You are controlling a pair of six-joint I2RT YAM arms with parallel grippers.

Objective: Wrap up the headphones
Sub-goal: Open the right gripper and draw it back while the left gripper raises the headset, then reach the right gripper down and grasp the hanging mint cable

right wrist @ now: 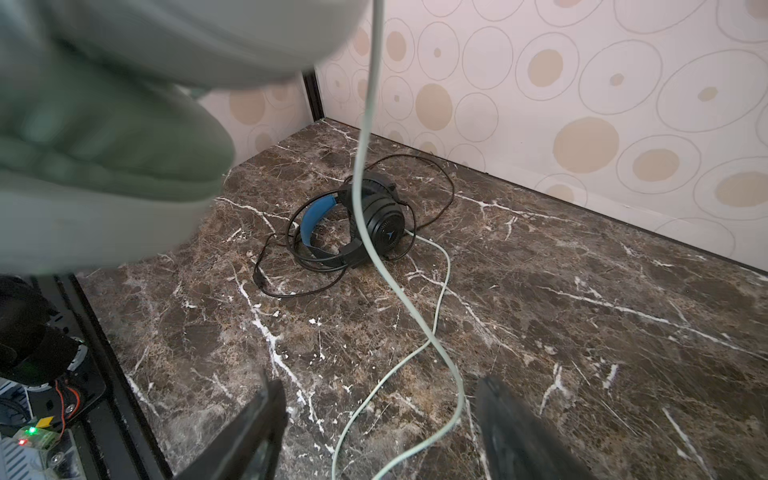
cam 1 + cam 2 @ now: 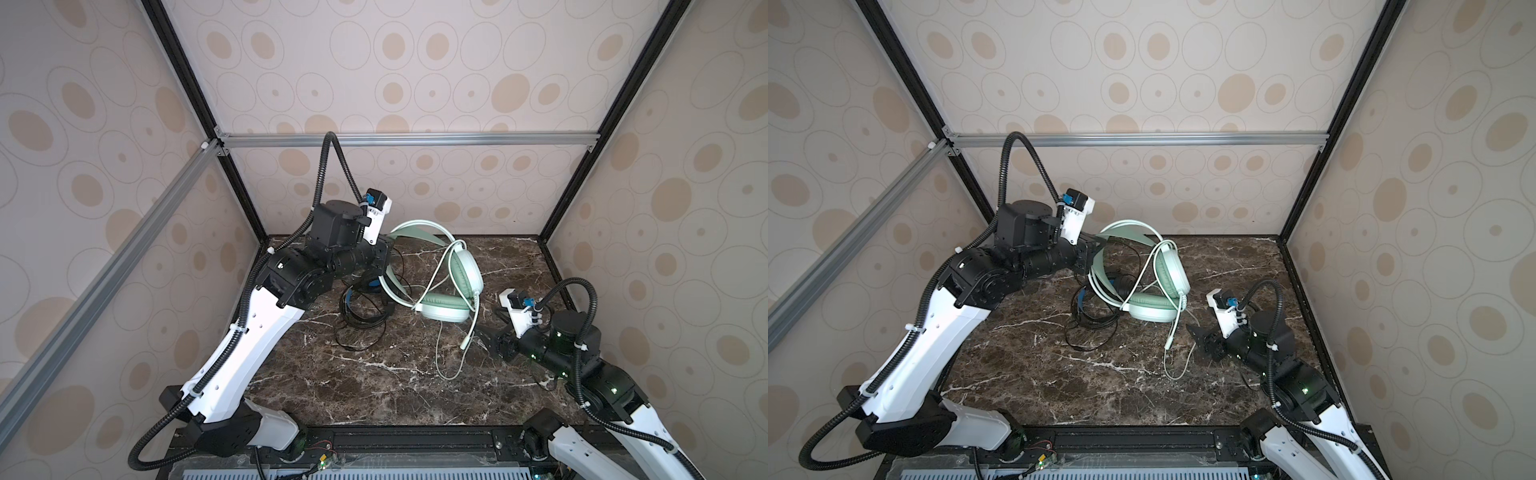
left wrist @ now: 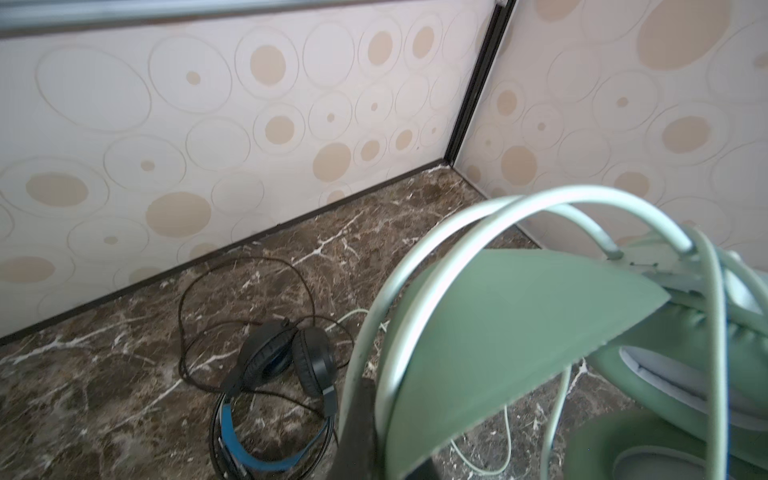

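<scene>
Green headphones [image 3: 519,332] are gripped by the left claw [image 2: 384,253], the right claw [image 1: 374,382] is opened wide, and both cords [image 1: 436,332] look unwrapped so far.

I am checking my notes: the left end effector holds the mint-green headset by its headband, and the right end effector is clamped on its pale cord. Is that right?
Not quite. The right end effector is open: the right wrist view shows the pale cord running ungripped between its spread fingers. The left end effector does hold the mint-green headset by its headband.
</scene>
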